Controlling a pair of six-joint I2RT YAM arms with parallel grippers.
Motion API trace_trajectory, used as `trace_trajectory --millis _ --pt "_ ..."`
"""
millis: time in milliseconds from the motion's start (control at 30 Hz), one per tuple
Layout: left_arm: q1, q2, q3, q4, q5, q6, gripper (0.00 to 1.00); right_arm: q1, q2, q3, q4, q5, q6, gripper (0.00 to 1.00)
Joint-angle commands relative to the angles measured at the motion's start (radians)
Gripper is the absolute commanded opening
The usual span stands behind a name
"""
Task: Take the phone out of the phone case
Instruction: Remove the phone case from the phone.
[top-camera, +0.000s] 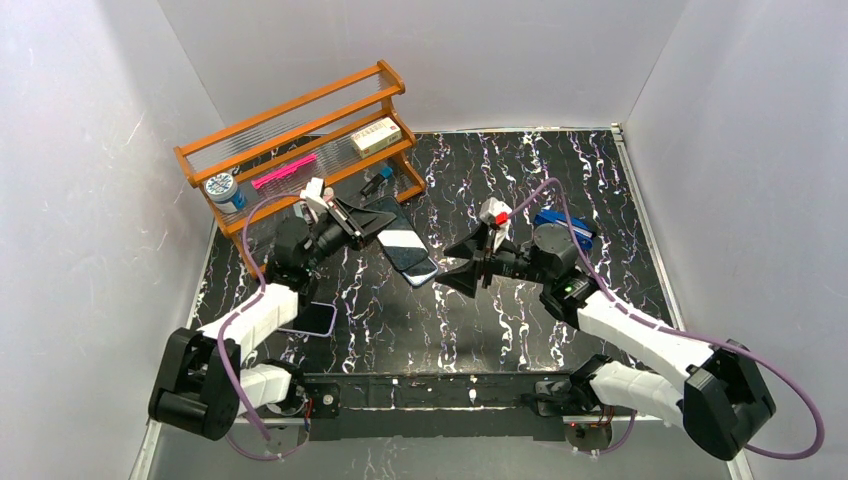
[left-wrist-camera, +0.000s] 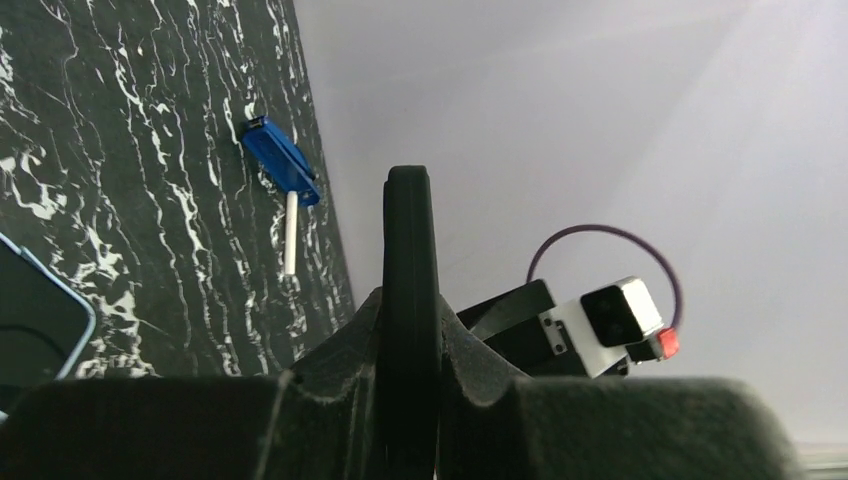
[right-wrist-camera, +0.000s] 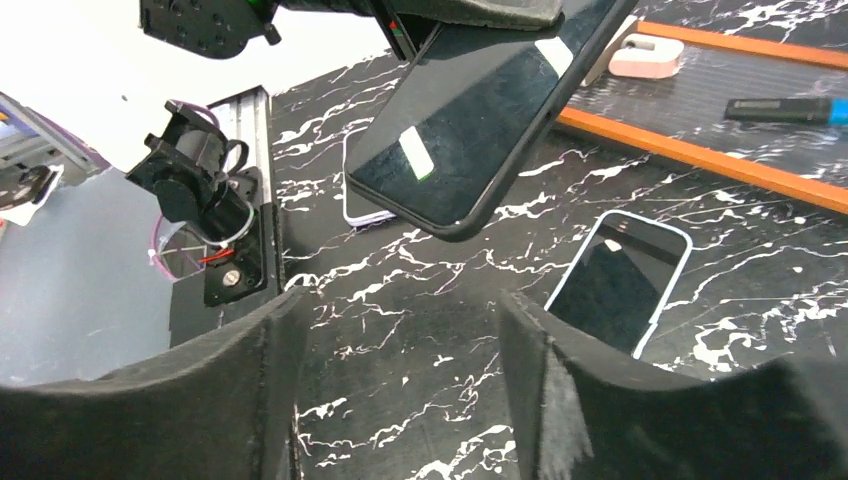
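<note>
Above the marbled table (top-camera: 520, 180), we see the left gripper (top-camera: 372, 226) pinching the black-cased phone (right-wrist-camera: 480, 110) at one end, lifted clear of the surface. Facing it, our right gripper (top-camera: 452, 268) hovers with fingers spread, near the phone but apart from it.

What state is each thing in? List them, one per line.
left gripper: shut on the black phone
right gripper: open, empty
black phone: held off the table, tilted, screen dark
pale-rimmed phone: flat on the table, screen up and dark
lavender-edged phone: flat on the table, partly under the left arm
</note>
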Motion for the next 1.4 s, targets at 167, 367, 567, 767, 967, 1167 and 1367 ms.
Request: trace_trajectory --millis 167,367,567,767,967,1167,1367 --pt "0.052 0.009 0.174 -0.037 0.417 0.242 0.0 -0.004 -0.009 0.034 -0.084 -0.041 -0.096 0.82" --pt "0.051 -0.005 0.213 -0.107 0.468 0.311 0.0 -0.005 0.116 0.142 -0.107 -0.2 -0.084 0.77" --pt "0.05 -0.022 0.222 -0.149 0.465 0.342 0.0 0.005 0.191 0.207 -0.099 -0.323 -0.059 0.74" --pt "0.051 -0.033 0.225 -0.166 0.458 0.346 0.0 0.014 0.209 0.236 -0.077 -0.376 -0.045 0.71" --pt "0.043 -0.057 0.227 -0.171 0.445 0.344 0.0 0.022 0.244 0.255 -0.058 -0.407 -0.034 0.67" --pt "0.034 -0.07 0.224 -0.172 0.434 0.339 0.0 0.032 0.28 0.274 -0.045 -0.417 -0.022 0.6" --pt "0.029 -0.079 0.215 -0.174 0.435 0.339 0.0 0.031 0.297 0.283 -0.023 -0.443 -0.014 0.52"
